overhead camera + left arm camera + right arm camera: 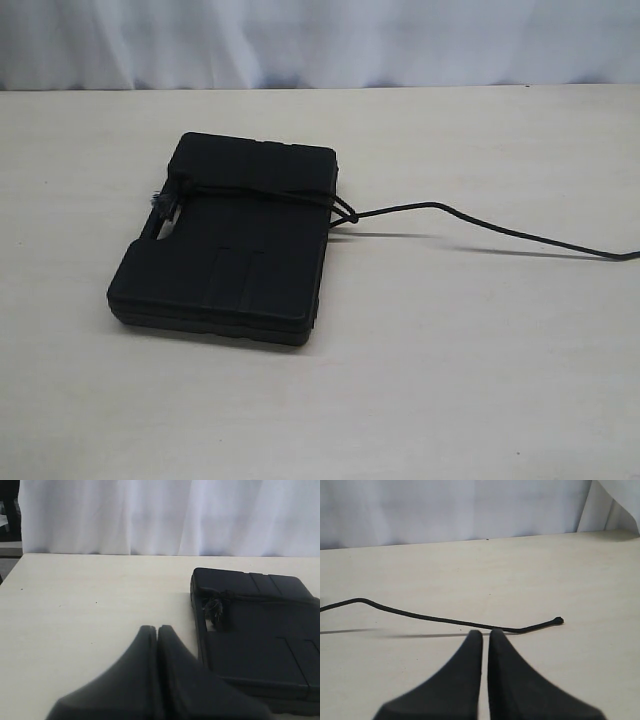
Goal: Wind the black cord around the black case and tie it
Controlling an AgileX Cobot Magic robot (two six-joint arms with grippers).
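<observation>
The black case (230,250) lies flat on the table, and neither gripper shows in the exterior view. The black cord (450,210) crosses the case's top, loops at its right edge (345,212) and trails off to the right. Its frayed knot (160,205) sits at the handle slot. In the left wrist view the case (260,630) and knot (214,609) lie beside my left gripper (157,628), which is shut and empty. My right gripper (485,632) is shut with only a sliver between the fingers. The cord (420,615) passes just beyond its tips and ends in a knobbed tip (559,620).
The pale wooden table (450,380) runs under everything. A white curtain (320,40) hangs behind its far edge. Part of the cord's free length is lifted slightly and casts a shadow on the table.
</observation>
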